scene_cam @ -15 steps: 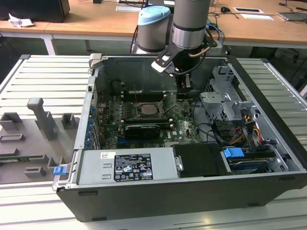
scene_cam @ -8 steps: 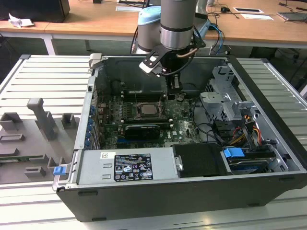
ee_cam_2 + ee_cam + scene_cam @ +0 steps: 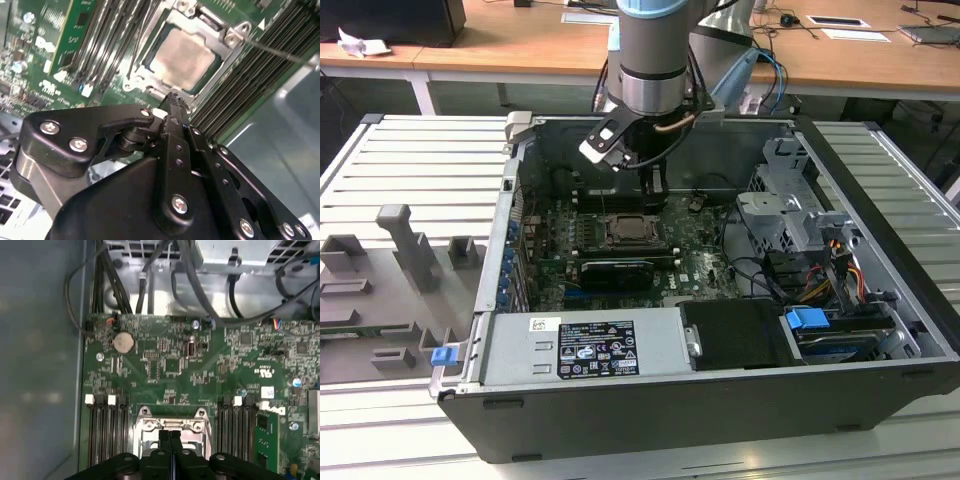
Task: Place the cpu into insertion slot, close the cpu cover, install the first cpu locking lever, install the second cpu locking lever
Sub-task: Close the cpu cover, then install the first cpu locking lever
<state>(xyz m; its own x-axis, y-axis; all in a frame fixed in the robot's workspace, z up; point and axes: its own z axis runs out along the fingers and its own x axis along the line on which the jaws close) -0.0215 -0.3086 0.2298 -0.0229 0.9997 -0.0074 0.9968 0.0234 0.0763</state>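
The computer case [image 3: 720, 410] lies open on a ribbed grey table [image 3: 410, 170], and the arm reaches down into it. Taking the insertion slot [image 3: 615, 240] as the centre of a dial in the exterior view, the gripper [image 3: 654, 205] hangs at about 12 o'clock, just above the green board. The long black card [image 3: 612, 270] is close by at 6 o'clock and the labelled power supply [image 3: 585, 345] is farther out the same way. The metal drive cage [image 3: 790, 210] stands at 3 o'clock. The grey fixture blocks [image 3: 410, 245] are well apart at 9 o'clock, outside the case.

In both wrist views the gripper [image 3: 172, 97] [image 3: 170, 434] has its two black fingers pressed together with nothing between them. Their tips hover just beside the socket's near edge.

The cpu [image 3: 182, 57] sits inside the slot with its pale metal face up. The cpu cover [image 3: 150, 80] [image 3: 150, 426] lies down around it, and the chip shows through its square window. A thin wire locking lever [image 3: 280, 52] runs out from one socket corner across the memory slots [image 3: 260, 60]. It looks unlatched, though I cannot tell for sure from this angle. In the first wrist view, rows of memory slots [image 3: 107, 430] flank the socket on both sides. A coin battery [image 3: 123, 342] sits farther off on the board.
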